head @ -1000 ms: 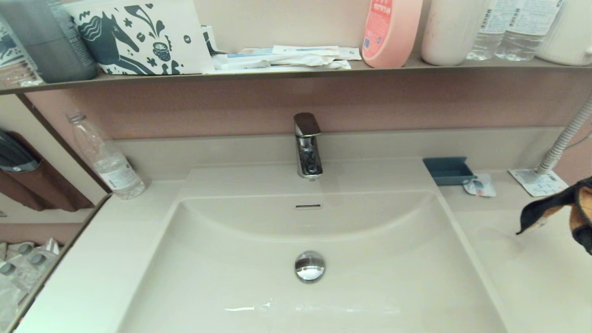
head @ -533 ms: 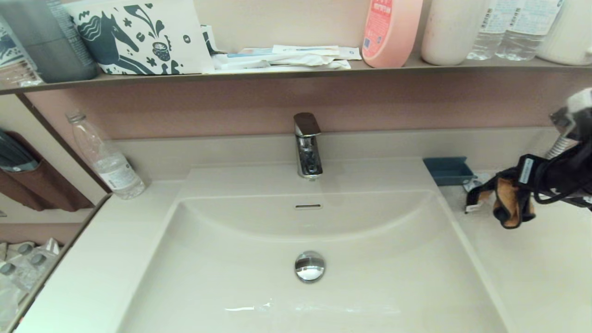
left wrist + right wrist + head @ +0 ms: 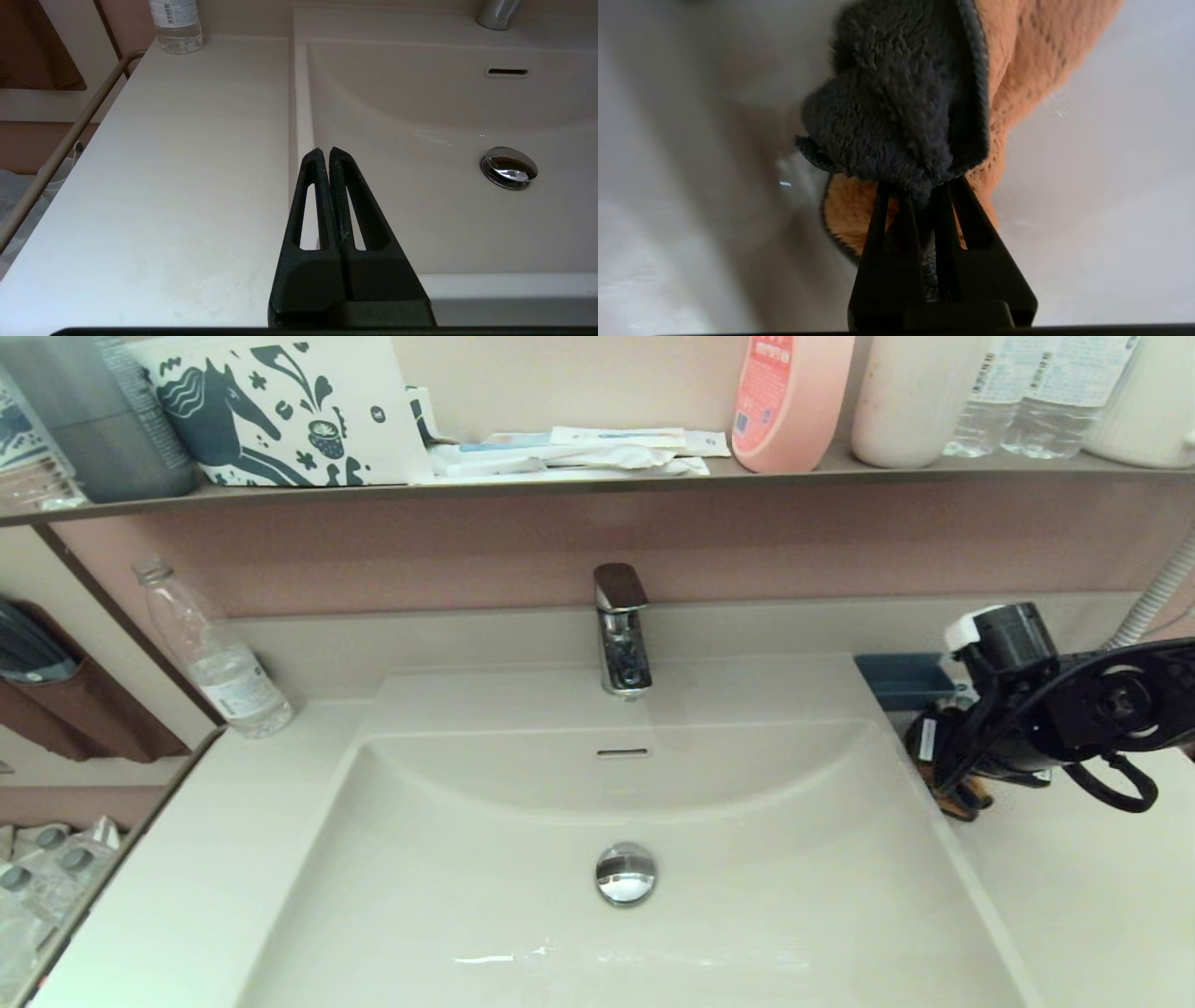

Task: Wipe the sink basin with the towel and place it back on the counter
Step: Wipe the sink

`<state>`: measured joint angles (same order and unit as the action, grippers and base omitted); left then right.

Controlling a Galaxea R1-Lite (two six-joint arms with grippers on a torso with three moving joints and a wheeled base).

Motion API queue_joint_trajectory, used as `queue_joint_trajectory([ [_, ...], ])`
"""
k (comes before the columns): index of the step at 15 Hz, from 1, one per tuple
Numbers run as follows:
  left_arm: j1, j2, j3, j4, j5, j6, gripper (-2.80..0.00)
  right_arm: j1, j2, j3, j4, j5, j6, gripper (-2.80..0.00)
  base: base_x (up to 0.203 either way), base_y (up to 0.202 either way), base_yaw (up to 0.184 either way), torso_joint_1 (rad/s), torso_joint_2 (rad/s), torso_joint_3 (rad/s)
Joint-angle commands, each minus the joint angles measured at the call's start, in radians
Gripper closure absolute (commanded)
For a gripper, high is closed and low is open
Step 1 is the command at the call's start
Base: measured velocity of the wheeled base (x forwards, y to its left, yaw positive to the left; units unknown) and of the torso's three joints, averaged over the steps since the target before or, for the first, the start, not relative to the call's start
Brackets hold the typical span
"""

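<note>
We see our right gripper pinched tight on the towel, a bunched fold of dark pile with the orange face showing behind it. In the head view our right arm reaches in over the counter on the right side of the basin, and a little of the towel peeks out beneath it, close to the basin's rim; we cannot tell whether it touches the counter. A blue tray sits just behind it, by the backsplash. Our left gripper hangs idle with its fingers pressed together and holding nothing, over the basin's left rim. The drain plug sits in the basin, below the tap.
</note>
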<state>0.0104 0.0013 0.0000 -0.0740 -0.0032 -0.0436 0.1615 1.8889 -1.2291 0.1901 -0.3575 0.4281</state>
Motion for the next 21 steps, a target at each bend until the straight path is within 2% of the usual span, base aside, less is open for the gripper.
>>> queue_joint_trajectory([
  [1,0.0,0.0,0.0,-0.001,0.0,-0.001,0.0,0.005,0.023,0.004,0.052,-0.006,0.003,0.0,0.0,0.0,0.0,0.0,0.0,0.0],
  [4,0.0,0.0,0.0,-0.001,0.0,-0.001,0.0,0.004,-0.067,0.057,0.147,-0.005,0.021,0.0,0.0,0.0,0.0,0.0,0.0,0.0],
  [12,0.0,0.0,0.0,0.0,0.0,-0.001,0.0,-0.005,-0.386,0.35,0.359,0.021,0.025,0.0,0.0,0.0,0.0,0.0,0.0,0.0],
  [15,0.0,0.0,0.0,0.0,0.0,-0.001,0.0,0.014,-0.527,0.373,0.523,0.074,0.022,0.0,0.0,0.0,0.0,0.0,0.0,0.0],
  [19,0.0,0.0,0.0,0.0,0.0,-0.001,0.0,0.045,-0.711,0.363,0.714,0.091,0.018,0.0,0.0,0.0,0.0,0.0,0.0,0.0],
  [21,-0.001,0.0,0.0,0.0,0.0,-0.001,0.0,0.047,-0.773,0.314,0.757,0.092,0.014,0.0,0.0,0.0,0.0,0.0,0.0,0.0],
])
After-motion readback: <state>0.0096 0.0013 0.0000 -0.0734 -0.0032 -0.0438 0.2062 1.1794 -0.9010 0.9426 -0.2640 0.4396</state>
